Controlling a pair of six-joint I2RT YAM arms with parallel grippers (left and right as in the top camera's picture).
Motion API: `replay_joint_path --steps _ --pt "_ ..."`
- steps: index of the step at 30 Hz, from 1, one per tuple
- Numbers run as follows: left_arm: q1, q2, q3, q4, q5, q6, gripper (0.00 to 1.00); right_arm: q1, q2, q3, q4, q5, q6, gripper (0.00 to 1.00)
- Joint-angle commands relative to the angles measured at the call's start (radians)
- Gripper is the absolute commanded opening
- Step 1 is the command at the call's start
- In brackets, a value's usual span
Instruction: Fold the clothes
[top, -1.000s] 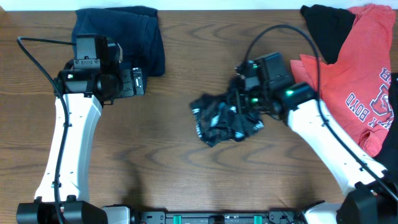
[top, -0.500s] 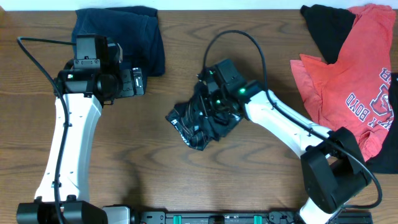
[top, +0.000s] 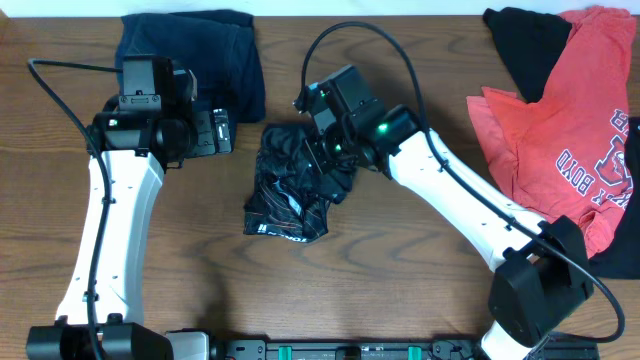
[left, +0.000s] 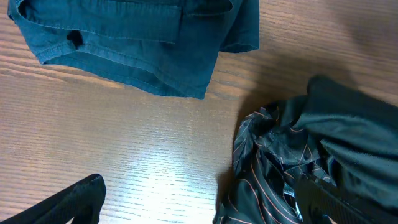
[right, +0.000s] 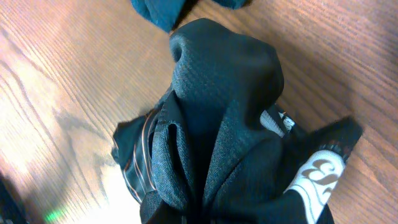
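The black shiny sports shirt (top: 285, 195) with thin reddish lines lies bunched at the table's middle. It also shows in the left wrist view (left: 292, 168) and the right wrist view (right: 217, 124). My right gripper (top: 325, 150) is shut on a gathered fold of this shirt and holds it up; the fingers are hidden by cloth. My left gripper (top: 222, 132) is open and empty, just left of the shirt, over bare wood. The red white-lettered T-shirt (top: 560, 140) lies at the far right.
A folded dark blue garment (top: 195, 60) lies at the back left, also in the left wrist view (left: 137, 43). A black garment (top: 525, 45) lies partly under the red T-shirt at the back right.
My right gripper has dragged the black shirt leftward across the table, from right of centre to the middle near my left gripper. The left arm has not moved.
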Motion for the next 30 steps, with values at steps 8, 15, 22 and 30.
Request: replay_joint_path --steps 8,15,22,30 --pt "0.004 0.006 -0.008 -0.003 -0.002 0.009 0.98 -0.184 -0.024 0.181 -0.222 0.076 -0.101 0.01" --pt "0.004 0.006 -0.008 -0.003 -0.002 0.009 0.98 -0.405 -0.024 0.272 -0.404 0.08 -0.117 0.01" --pt "0.004 0.006 -0.008 -0.003 -0.002 0.009 0.98 -0.593 -0.024 0.272 -0.544 0.09 -0.194 0.01" --pt "0.004 0.006 -0.008 -0.008 -0.002 0.009 0.98 -0.665 -0.024 0.272 -0.578 -0.017 -0.224 0.01"
